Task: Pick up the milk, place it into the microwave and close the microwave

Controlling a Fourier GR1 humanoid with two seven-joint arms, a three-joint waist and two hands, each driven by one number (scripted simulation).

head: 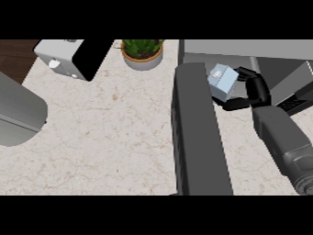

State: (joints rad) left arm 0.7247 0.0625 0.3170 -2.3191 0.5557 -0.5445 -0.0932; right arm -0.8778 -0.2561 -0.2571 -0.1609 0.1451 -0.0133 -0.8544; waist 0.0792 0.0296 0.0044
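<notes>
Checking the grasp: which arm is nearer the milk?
Right. The right hand curls round the milk; the left forearm is out of view.

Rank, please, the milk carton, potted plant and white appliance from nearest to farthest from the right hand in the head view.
1. milk carton, held in the right hand.
2. potted plant, farther back, leftward.
3. white appliance, far left.

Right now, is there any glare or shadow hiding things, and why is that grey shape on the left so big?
Head view: even light, no glare on the counter; the milk in the right hand is plainly lit; the grey shape likely looms because it sits close to the camera, cut by the edge.
</notes>
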